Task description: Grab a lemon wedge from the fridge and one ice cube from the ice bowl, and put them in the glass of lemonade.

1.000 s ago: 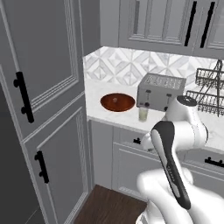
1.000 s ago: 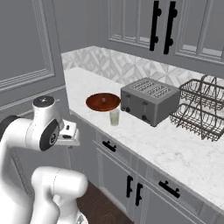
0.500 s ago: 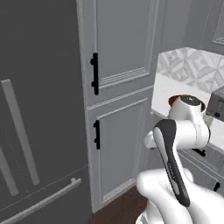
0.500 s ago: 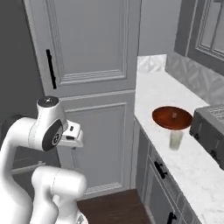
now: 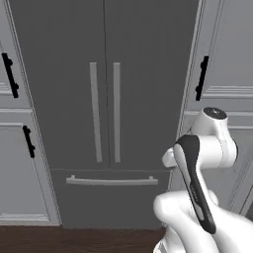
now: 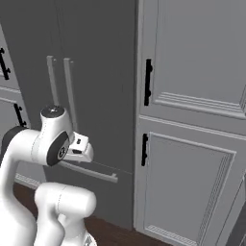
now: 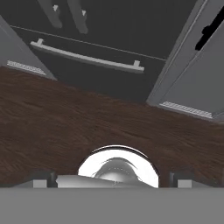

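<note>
Dark wood-plank floor (brown, streaky grain) under the closed fridge and flanking grey cabinets.

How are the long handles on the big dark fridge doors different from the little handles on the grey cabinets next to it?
The fridge door handles are long, light grey vertical bars, set as a close pair beside the seam between its two doors. The cabinet handles are much shorter and black, one per door, near the door's edge. The fridge also has a horizontal light grey bar on its bottom drawer. All the door handles stand upright, and every door is shut.
</note>
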Controlling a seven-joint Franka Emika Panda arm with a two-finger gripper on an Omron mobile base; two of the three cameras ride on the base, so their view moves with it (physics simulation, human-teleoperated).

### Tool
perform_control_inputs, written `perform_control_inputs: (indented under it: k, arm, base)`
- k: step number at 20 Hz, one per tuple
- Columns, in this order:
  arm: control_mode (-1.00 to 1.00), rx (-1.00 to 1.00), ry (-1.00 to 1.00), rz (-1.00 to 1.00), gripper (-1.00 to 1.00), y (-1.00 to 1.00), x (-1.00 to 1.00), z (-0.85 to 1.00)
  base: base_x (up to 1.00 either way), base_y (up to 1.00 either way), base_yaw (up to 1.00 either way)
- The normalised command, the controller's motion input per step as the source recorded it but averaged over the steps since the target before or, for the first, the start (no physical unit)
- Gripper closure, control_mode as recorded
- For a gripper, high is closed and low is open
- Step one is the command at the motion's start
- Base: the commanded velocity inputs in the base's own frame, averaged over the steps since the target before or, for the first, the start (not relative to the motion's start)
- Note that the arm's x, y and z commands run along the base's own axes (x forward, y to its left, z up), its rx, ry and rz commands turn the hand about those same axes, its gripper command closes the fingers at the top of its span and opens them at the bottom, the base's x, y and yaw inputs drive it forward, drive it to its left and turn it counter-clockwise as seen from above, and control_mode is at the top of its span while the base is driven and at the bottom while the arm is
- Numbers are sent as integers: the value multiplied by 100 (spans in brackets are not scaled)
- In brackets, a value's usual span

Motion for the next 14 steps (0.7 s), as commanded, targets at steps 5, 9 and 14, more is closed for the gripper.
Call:
perform_control_inputs:
  k: [5,9,14]
  arm:
    - [100,0,0,0,-100,0,0,0]
    - [100,0,0,0,-100,0,0,0]
    - [100,0,0,0,-100,0,0,0]
  base:
    - [40,63,-4]
    - [11,71,-31]
    - [1,26,-17]
